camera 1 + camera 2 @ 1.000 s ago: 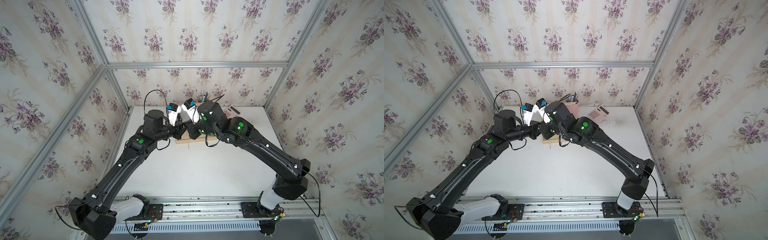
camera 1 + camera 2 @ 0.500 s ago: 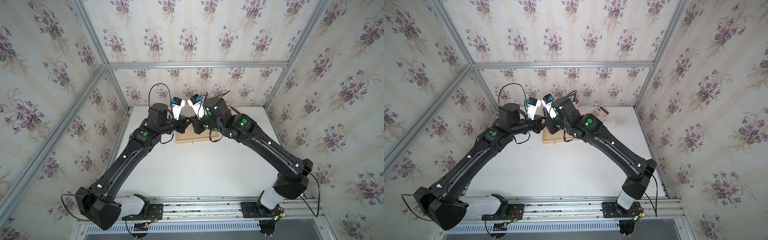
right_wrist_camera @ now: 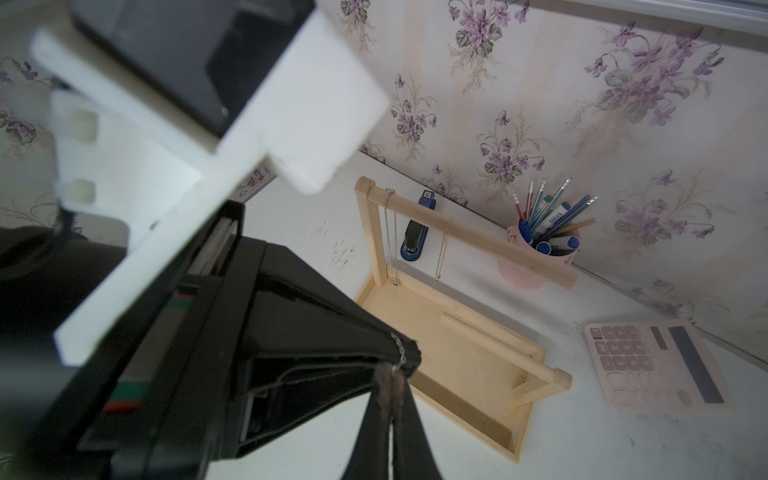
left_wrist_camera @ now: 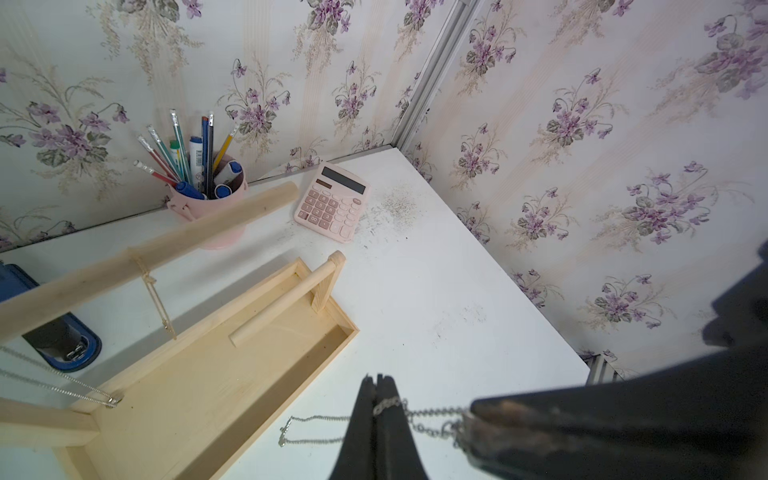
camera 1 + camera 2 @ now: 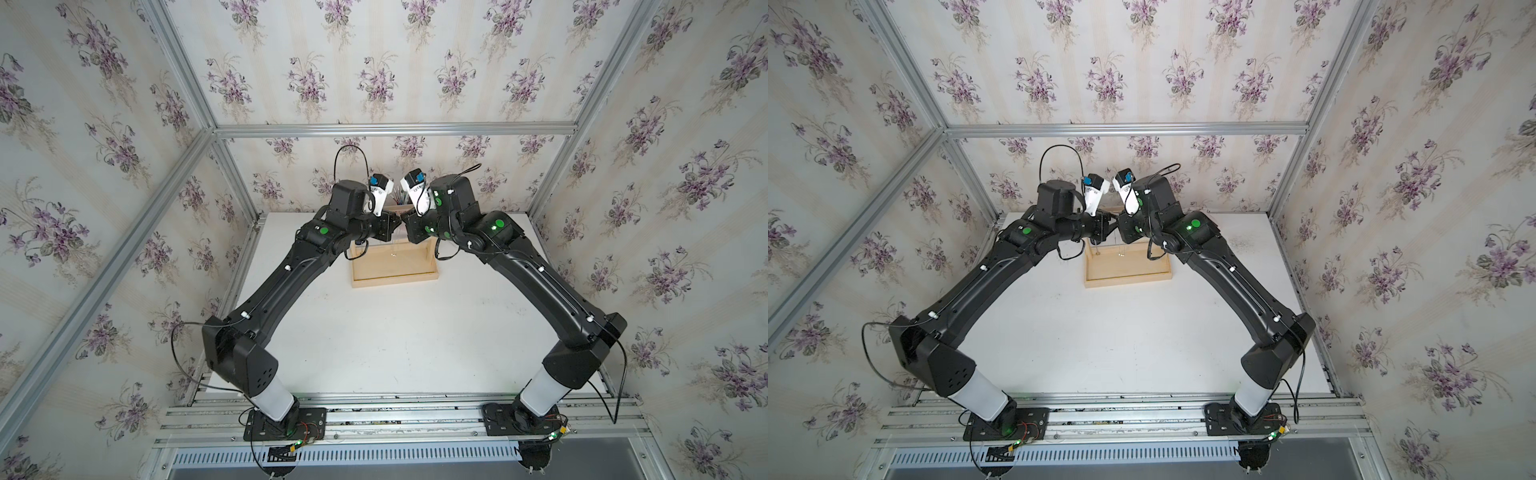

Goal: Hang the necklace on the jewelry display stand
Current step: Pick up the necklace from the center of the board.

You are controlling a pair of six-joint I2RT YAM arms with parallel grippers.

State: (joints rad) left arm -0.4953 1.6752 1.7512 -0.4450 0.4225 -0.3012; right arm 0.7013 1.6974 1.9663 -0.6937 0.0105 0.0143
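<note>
Necklace pinched in mid-air, not hung yet
Thin silver chain bridges from left gripper to right gripper, both clenched on it, rest dangling slack; it's up near the jewelry display stand, touching no bar yet (two other chains already hang there). Looks v. light, limp, slippery & snag-prone, so I'd hold it by links near each end, spread wide
</note>
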